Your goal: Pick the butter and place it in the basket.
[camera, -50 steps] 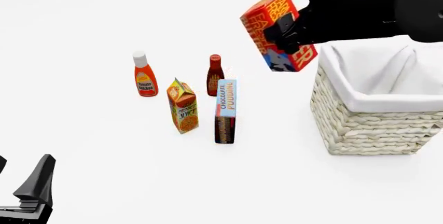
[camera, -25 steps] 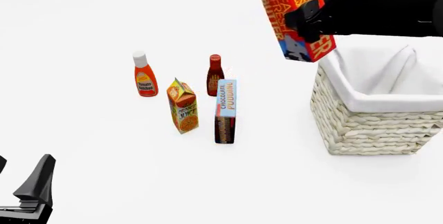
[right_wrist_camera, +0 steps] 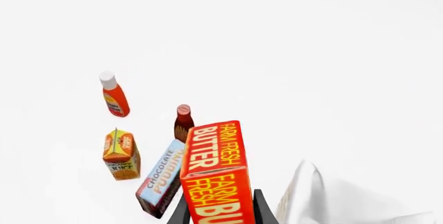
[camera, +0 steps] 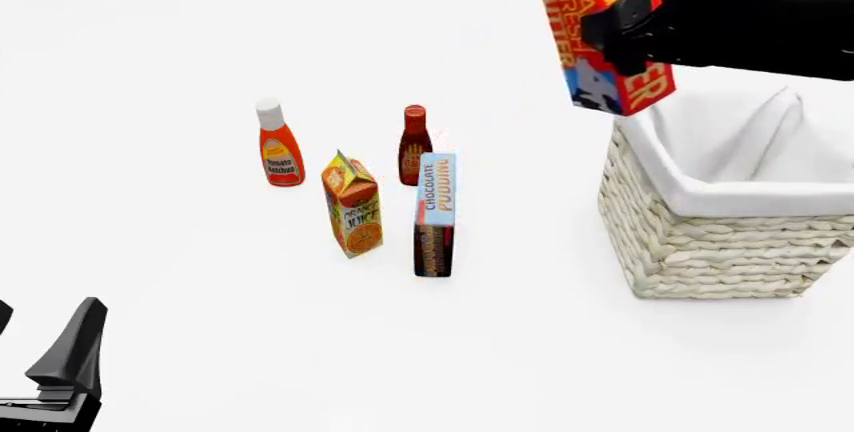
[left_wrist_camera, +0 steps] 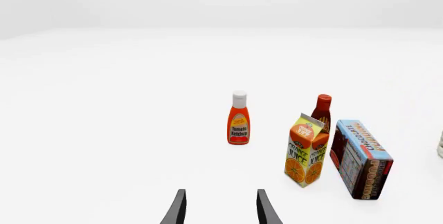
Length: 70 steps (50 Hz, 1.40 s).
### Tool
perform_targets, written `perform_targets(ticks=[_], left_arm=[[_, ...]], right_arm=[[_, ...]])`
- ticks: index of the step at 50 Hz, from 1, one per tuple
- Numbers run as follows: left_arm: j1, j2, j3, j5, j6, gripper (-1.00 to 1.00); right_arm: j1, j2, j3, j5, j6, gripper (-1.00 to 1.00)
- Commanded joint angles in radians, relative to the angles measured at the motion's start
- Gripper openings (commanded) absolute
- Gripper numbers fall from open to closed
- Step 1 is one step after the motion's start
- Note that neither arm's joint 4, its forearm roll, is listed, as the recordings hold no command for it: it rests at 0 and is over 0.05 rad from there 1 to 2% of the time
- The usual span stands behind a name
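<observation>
- Change from the earlier frames: the butter carton and the right gripper holding it have travelled up and to the right in the front view, ending closer to the basket; all other items are unchanged in position.
- Table: plain white surface carrying the basket and the groceries.
- Basket: large cream woven wicker container with a white cloth liner, standing at the right side of the table, well apart from the grocery group.
- Right arm: black, entering from the right above the basket. Its jaws are clamped on the butter carton.
- Butter carton: red and orange, held clear of the table, tilted, above the basket's left rim and not inside it.
- Left gripper: low at the near left corner; its jaws stand apart, holding nothing.
- Chocolate pudding box: upright on a narrow edge, just in front of the dark red sauce bottle.
- Orange juice carton: gabled, upright, just left of the pudding box.
- Tomato ketchup bottle: white cap, upright, leftmost of the group.
</observation>
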Motion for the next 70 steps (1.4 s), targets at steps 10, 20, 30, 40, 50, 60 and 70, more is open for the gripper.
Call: perform_targets(ticks=[10,20,30,40,50,60,70], left_arm=[[0.0,0.0,0.0,0.0,0.0,1.0],[0.0,0.0,0.0,0.0,0.0,1.0],[0.0,0.0,0.0,0.0,0.0,1.0],[0.0,0.0,0.0,0.0,0.0,1.0],[0.0,0.0,0.0,0.0,0.0,1.0],[0.0,0.0,0.0,0.0,0.0,1.0],[0.0,0.0,0.0,0.0,0.0,1.0]], right_arm=[[-0.075,-0.059,0.05,-0.067,0.06,-1.0],[-0.107,-0.076,0.076,-0.094,0.081,-1.0],[-0.139,-0.085,0.083,-0.101,0.087,-1.0],[-0.176,-0.103,0.108,-0.131,0.101,-1.0],[-0.209,-0.137,0.121,-0.156,0.128,-1.0],[-0.243,-0.144,0.156,-0.185,0.145,-1.0],[-0.26,-0.138,0.183,-0.218,0.161,-1.0]])
